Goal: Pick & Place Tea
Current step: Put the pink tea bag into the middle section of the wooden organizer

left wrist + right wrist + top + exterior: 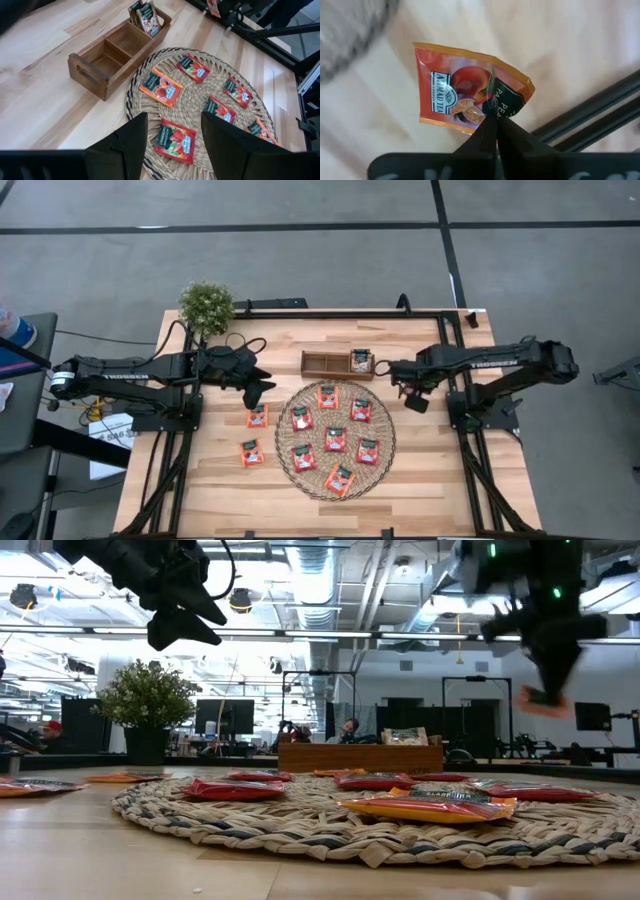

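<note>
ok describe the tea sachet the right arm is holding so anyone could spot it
Start at the wooden tray behind the round woven mat. Just right of it the right end effector pinches an orange sachet by one corner. It alone hangs in the air; the rest lie flat.

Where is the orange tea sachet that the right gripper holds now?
The orange sachet hangs pinched in the right gripper, above the table's right side, beside the wooden tray.

2 matte-black jointed arms w/ white lettering on the links, black cables, green LEDs near one wrist.
</note>
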